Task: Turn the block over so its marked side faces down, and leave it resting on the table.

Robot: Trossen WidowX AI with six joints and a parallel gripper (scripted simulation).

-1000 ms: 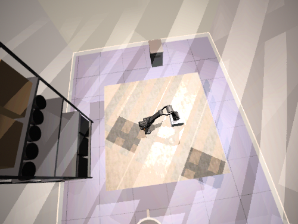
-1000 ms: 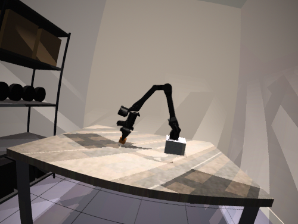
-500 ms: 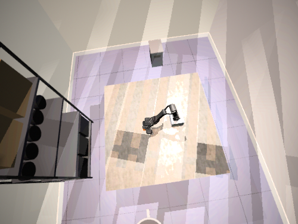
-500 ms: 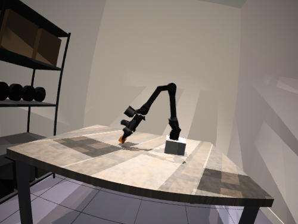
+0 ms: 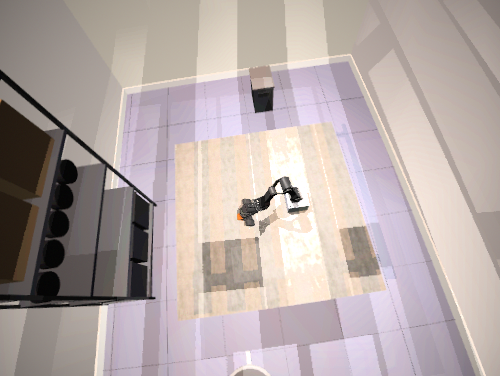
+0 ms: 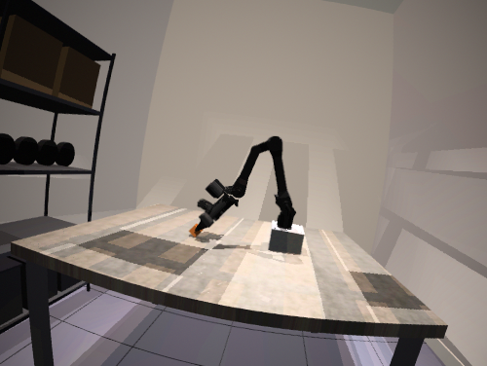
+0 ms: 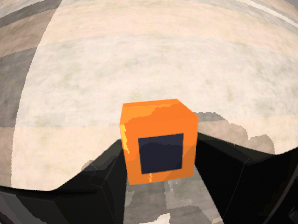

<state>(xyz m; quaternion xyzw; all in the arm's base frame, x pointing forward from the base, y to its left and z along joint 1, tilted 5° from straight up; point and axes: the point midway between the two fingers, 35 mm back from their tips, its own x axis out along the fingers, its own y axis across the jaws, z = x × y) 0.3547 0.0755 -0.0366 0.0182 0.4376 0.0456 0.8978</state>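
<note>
An orange block (image 5: 240, 217) (image 6: 194, 231) (image 7: 131, 167) is held between the two black fingers of my gripper (image 7: 157, 141). Its marked side, with a dark square (image 7: 161, 154), faces the wrist camera, back toward the gripper's body. In the exterior view my gripper (image 6: 197, 229) slants down and outward from the arm, and the block is tilted. The block looks a little above the table (image 5: 225, 175) (image 6: 273, 287); whether a lower edge touches it I cannot tell. The block's far side and underside are hidden.
The arm's base stands on a grey box (image 5: 298, 207) (image 6: 286, 240) on the table. A shelf rack (image 5: 104, 210) (image 6: 108, 88) with brown boxes and dark round items stands to the left, off the table. Dark shadow patches and light stripes fall across the tabletop.
</note>
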